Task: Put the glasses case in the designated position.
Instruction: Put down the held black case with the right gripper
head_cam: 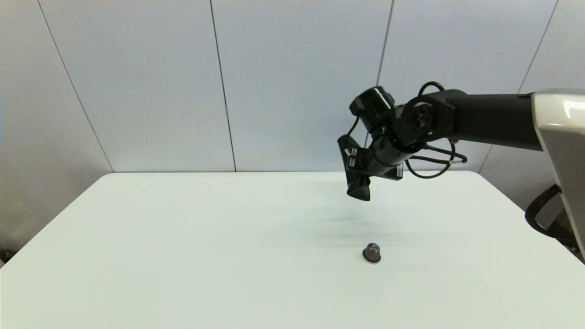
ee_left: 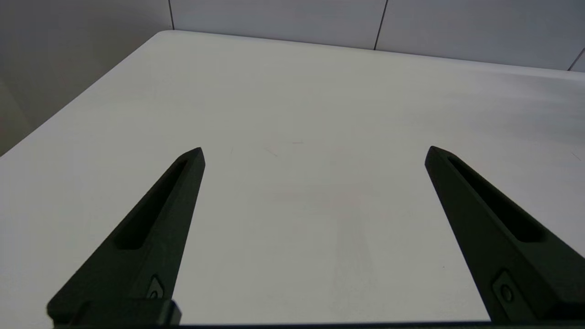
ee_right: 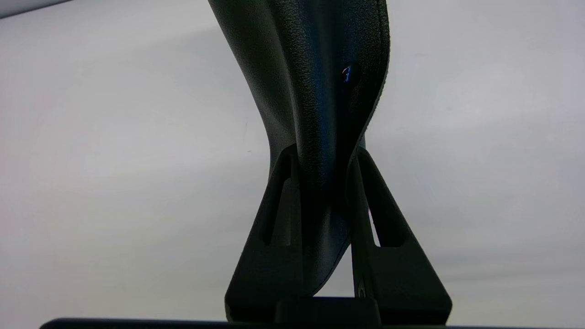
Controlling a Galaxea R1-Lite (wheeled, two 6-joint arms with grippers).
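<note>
While the carrying step is under way, entries run by view.

Head view: right gripper (head_cam: 358, 185) raised over the far right part of the table (head_cam: 183, 256), well above the surface; the glasses case (head_cam: 355, 176) shows as a dark flap in its fingers. Small grey knob (head_cam: 372, 252) stands on the table nearer the robot, apart from the gripper.

Left wrist view: left gripper (ee_left: 315, 153) parked raised over bare table, fingers spread wide, holding nothing.

Right wrist view: fingers clenched on the case, pinching its grained black body (ee_right: 315, 91), which hangs clear of the table.

Next move, as judged: lower the case and release; the target spot is unmarked, possibly by the knob.
</note>
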